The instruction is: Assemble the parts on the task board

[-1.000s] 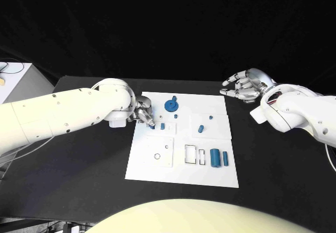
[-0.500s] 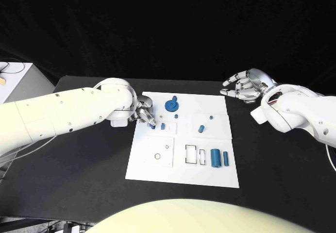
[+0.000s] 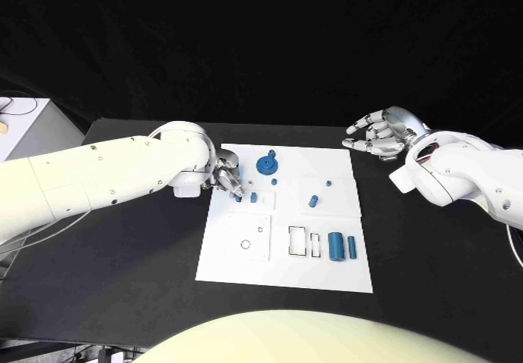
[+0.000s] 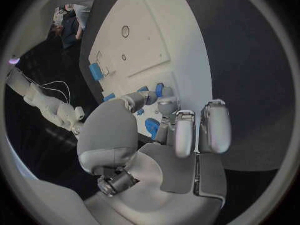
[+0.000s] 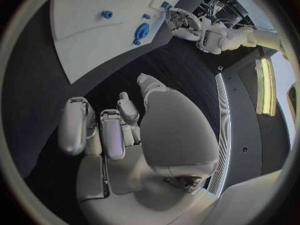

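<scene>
The white task board (image 3: pixel 286 265) was laid on the black desk (image 3: pixel 120 265); a small blue part (image 3: pixel 238 198) was pinched by the left hand (image 3: pixel 226 178), while the right hand (image 3: pixel 378 132) was held empty, fingers apart.

Table (image 3: pixel 131 280): black, matte top. Board (image 3: pixel 286 266): white plate lying flat at the middle of the table, long side running away from the robot, dark surface showing on all sides around it.
</scene>
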Controlling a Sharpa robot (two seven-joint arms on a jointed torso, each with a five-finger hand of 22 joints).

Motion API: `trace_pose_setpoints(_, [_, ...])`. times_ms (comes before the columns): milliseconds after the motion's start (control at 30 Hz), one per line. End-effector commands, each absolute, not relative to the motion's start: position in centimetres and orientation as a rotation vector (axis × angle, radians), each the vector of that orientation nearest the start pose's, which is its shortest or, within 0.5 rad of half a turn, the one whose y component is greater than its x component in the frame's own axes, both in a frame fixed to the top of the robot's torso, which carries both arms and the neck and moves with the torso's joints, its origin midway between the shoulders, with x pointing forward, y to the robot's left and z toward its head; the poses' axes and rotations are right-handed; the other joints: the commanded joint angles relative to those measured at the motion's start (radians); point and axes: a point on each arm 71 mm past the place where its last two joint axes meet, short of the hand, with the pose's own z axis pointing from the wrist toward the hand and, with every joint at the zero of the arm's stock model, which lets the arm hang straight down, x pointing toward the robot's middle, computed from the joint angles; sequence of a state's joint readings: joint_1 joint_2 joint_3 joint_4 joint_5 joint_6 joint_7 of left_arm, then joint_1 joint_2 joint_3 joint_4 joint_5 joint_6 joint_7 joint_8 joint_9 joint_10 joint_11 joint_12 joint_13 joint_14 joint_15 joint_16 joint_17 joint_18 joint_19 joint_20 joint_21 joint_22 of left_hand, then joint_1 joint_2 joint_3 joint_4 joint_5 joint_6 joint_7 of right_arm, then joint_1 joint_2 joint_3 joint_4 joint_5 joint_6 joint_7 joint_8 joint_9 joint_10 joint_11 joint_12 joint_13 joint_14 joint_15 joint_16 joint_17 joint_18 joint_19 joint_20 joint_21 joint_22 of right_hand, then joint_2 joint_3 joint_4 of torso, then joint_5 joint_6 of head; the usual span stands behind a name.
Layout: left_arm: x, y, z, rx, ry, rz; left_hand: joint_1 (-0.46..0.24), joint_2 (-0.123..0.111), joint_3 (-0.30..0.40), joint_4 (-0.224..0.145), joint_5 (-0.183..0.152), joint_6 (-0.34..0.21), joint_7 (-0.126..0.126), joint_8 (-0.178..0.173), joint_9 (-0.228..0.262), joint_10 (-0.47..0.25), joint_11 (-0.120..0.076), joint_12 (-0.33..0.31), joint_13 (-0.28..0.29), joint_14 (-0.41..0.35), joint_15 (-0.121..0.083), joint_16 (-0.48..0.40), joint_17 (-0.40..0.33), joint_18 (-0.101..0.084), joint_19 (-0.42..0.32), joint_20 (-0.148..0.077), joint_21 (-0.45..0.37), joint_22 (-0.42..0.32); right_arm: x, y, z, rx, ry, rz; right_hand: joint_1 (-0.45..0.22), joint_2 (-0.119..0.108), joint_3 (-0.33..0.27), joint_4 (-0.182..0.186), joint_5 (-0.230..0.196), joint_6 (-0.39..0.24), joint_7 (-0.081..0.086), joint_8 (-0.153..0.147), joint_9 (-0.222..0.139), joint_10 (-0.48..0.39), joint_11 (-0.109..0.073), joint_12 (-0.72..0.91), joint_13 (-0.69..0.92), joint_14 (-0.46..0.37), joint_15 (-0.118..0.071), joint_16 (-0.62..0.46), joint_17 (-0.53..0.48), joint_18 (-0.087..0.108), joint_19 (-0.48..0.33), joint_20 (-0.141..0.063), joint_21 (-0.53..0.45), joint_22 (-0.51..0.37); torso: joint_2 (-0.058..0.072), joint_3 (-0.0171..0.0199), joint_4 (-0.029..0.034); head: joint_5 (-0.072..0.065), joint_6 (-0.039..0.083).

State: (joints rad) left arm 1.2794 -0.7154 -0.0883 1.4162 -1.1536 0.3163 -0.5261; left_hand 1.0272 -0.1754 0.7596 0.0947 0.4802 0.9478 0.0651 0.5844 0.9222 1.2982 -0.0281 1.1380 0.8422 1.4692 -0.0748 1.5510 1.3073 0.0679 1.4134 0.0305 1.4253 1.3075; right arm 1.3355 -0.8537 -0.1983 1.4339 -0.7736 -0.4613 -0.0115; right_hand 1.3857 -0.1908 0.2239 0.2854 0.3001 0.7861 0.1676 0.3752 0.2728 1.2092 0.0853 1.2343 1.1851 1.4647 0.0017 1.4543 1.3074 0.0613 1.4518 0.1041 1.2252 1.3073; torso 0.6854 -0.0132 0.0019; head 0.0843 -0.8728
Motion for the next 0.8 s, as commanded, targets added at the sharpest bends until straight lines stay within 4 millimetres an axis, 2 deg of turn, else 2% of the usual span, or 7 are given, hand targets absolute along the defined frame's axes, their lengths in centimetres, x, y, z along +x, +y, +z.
trace_pose_setpoints(33, [49.29,17.99,-22.15,0.077,2.441,-0.324,-0.004,-0.001,0.173,-0.176,0.006,0.021,-0.016,0.001,0.000,0.006,0.001,0.004,-0.003,0.093,-0.007,0.002,0.232,-0.009,0.006,0.001,0.004,0.043,50.98,-24.80,-17.89,0.474,1.666,0.813,0.000,0.004,0.002,-0.001,0.004,-0.005,0.001,0.003,-0.002,0.001,-0.002,0.003,-0.001,0.051,0.003,-0.002,0.095,0.010,-0.001,0.001,0.002,0.054,0.000,0.0000,0.0006,-0.003,0.000])
trace_pose_setpoints(500, [49.45,17.95,-22.39,0.055,2.417,-0.323,-0.032,0.002,0.115,-0.148,-0.006,0.018,-0.024,0.002,0.004,0.015,-0.004,-0.001,0.001,0.092,-0.010,0.002,0.232,-0.009,0.005,-0.002,0.000,0.041,50.96,-24.85,-17.89,0.474,1.665,0.813,0.000,0.004,0.002,-0.001,0.004,-0.005,0.001,0.003,-0.002,0.001,-0.002,0.003,-0.001,0.051,0.003,-0.002,0.095,0.010,-0.001,0.001,0.002,0.054,0.000,-0.0009,0.0013,-0.008,0.000])
trace_pose_setpoints(667, [49.48,18.07,-22.43,0.057,2.417,-0.317,-0.053,-0.010,0.068,-0.129,-0.010,0.013,-0.030,0.002,0.006,0.014,-0.007,-0.006,-0.001,0.092,-0.013,0.001,0.230,-0.009,0.004,-0.004,-0.003,0.040,50.95,-24.86,-17.89,0.474,1.665,0.812,0.000,0.004,0.002,-0.001,0.004,-0.005,0.001,0.003,-0.002,0.001,-0.002,0.003,-0.001,0.051,0.003,-0.002,0.095,0.010,-0.001,0.001,0.002,0.054,-0.001,-0.0010,0.0013,-0.008,0.000])
trace_pose_setpoints(800, [49.50,18.23,-22.45,0.058,2.417,-0.311,-0.084,-0.021,-0.018,-0.085,-0.017,0.022,-0.036,-0.004,-0.002,0.010,-0.011,-0.009,0.001,0.092,-0.016,0.000,0.230,-0.009,0.004,-0.008,-0.007,0.037,50.94,-24.90,-17.89,0.474,1.665,0.812,-0.001,0.003,0.003,-0.001,0.004,-0.005,0.001,0.003,-0.002,0.000,-0.002,0.002,-0.003,0.051,0.003,-0.003,0.093,0.011,-0.002,0.001,-0.002,0.052,-0.001,-0.0013,0.0016,-0.009,0.000])
